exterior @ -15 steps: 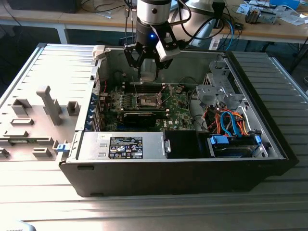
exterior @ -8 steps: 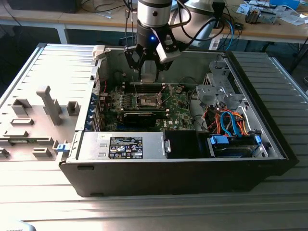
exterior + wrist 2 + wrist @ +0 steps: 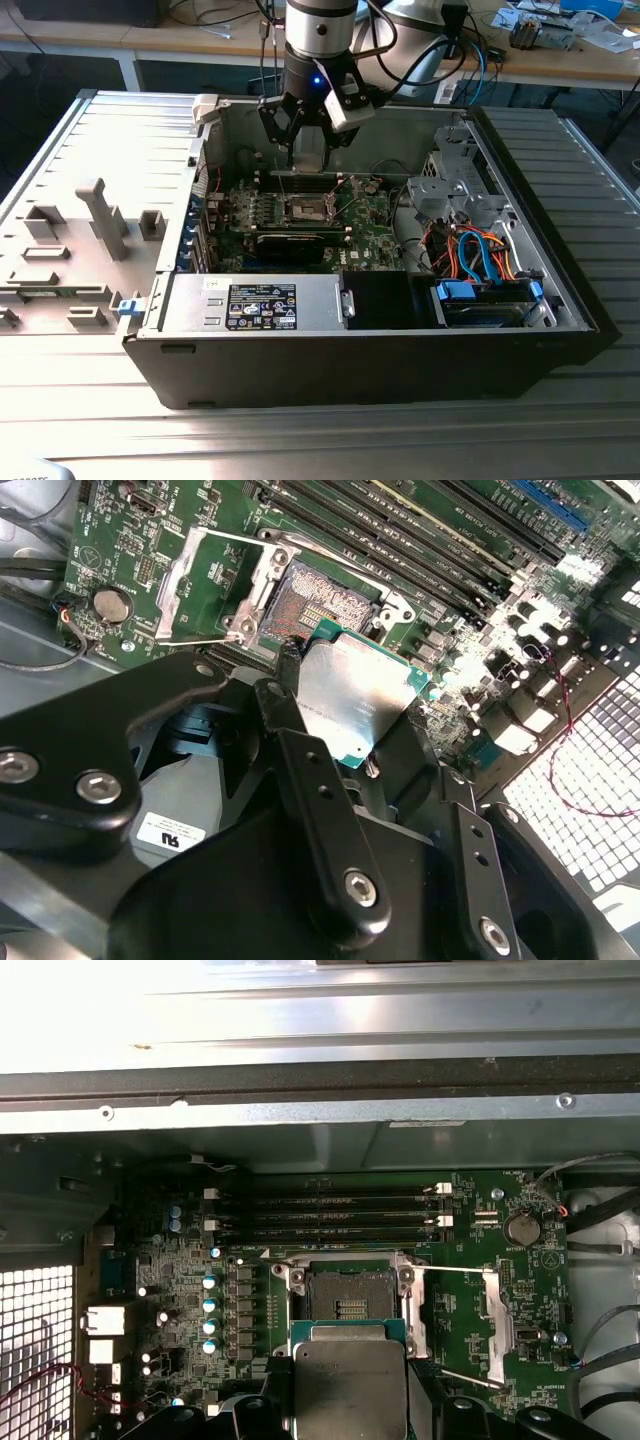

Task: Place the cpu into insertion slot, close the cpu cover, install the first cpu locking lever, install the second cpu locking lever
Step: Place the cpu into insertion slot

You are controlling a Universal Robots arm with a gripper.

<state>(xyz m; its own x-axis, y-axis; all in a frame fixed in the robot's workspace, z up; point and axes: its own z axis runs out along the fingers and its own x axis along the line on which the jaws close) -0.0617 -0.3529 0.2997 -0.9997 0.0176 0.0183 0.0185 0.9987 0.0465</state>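
Note:
My gripper (image 3: 308,148) hangs inside the open computer case, shut on the cpu (image 3: 350,695), a flat silvery-grey square chip with a green edge. In both wrist views the cpu (image 3: 350,1380) sits between the black fingers (image 3: 290,680), a little above the green motherboard (image 3: 460,1310) and just short of the insertion slot (image 3: 347,1295). The insertion slot (image 3: 318,602) lies open, its contact field showing. The cpu cover (image 3: 195,580) is swung back beside the slot. Two thin lever rods (image 3: 450,1269) stand free next to it.
Long black memory slots (image 3: 340,1215) run just beyond the socket, near the case wall (image 3: 320,1090). A black label-bearing box (image 3: 260,305) and a drive cage with blue and orange cables (image 3: 480,285) fill the case front. A grey tray with fixtures (image 3: 90,230) lies at the exterior view's left.

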